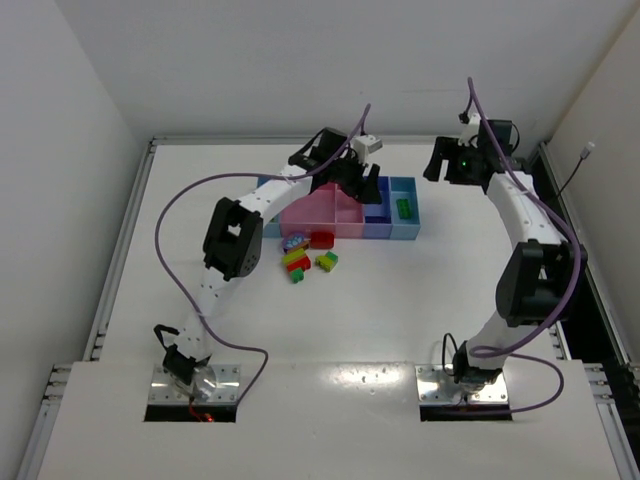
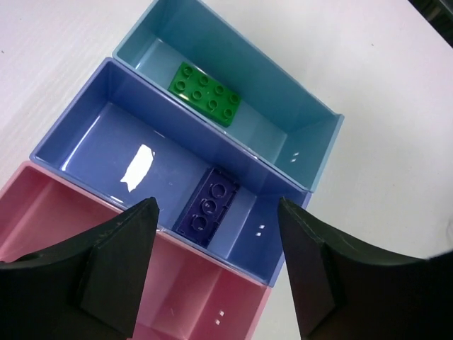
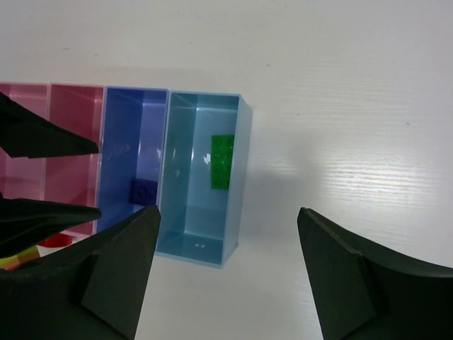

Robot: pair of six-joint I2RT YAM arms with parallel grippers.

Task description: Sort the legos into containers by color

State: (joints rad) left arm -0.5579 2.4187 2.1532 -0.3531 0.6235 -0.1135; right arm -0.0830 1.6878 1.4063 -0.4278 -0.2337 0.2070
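Note:
The containers (image 1: 395,235) stand in a row at the back middle. A green lego (image 1: 403,207) lies in the right light-blue bin (image 2: 283,120); it also shows in the left wrist view (image 2: 205,93) and the right wrist view (image 3: 223,161). A purple lego (image 2: 210,205) lies in the periwinkle bin (image 2: 106,134). The pink bin (image 2: 191,297) looks bare where it shows. My left gripper (image 1: 368,185) hangs open and empty over the periwinkle and pink bins. My right gripper (image 1: 437,165) is open and empty, above the table just right of the row. Loose legos (image 1: 300,262) lie in front of the pink bin.
The loose pile holds a red brick (image 1: 322,239), a yellow-green one (image 1: 326,260) and a purple-topped one (image 1: 295,241). My left arm covers the left end of the row. In the right wrist view the left gripper's fingers (image 3: 42,138) reach over the pink bin (image 3: 71,134).

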